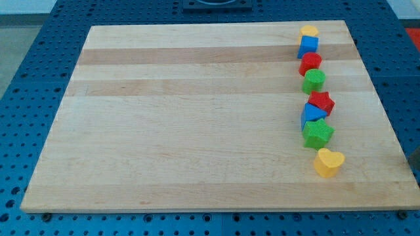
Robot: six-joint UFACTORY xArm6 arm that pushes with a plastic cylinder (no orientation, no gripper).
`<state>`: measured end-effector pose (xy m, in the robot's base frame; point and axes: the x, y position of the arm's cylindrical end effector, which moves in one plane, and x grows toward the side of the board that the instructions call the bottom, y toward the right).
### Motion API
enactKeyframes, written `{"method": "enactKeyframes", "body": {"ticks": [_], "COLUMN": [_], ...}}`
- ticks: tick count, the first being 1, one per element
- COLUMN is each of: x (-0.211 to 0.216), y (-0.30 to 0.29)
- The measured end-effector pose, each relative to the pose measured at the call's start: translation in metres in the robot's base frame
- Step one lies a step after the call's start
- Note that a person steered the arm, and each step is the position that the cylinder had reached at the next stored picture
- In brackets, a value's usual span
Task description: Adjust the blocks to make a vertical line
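A pale wooden table point(197, 118) fills most of the frame, its grain running in broad light and darker bands from left to right. Under it and around every edge lies a blue perforated base point(39, 78) dotted with small holes. At the top centre a dark grey fixture point(216, 5) is cut off by the frame edge.

Eight blocks sit on the table, all in a loose column near the right side, running from the top edge down toward the lower right. From the top: a yellow hexagon point(310, 31) at the table's far edge, a blue cube point(308, 44) touching it below, a red block point(310, 63), a green block point(314, 80), a red star point(321, 102) set a little to the right, a blue triangle point(312, 114) touching it, a green star point(317, 134), and a yellow heart point(328, 162) slightly apart at the bottom. That makes two each of yellow, blue, red and green. The column bends a little rather than running straight.

No containers are on the table. At the right edge of the frame a small dark shape point(416, 159) pokes in; I cannot tell whether it is the rod, so the end effector, my tip, cannot be placed.
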<state>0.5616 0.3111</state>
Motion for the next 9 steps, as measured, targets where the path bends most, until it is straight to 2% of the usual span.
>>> {"method": "enactKeyframes", "body": {"ticks": [2, 3, 4, 5, 6, 7, 9], "x": [0.020, 0.057, 0.054, -0.039, -0.080, -0.089, -0.081], "y": [-0.045, -0.122, -0.261, -0.297, -0.269, -0.207, -0.179]}}
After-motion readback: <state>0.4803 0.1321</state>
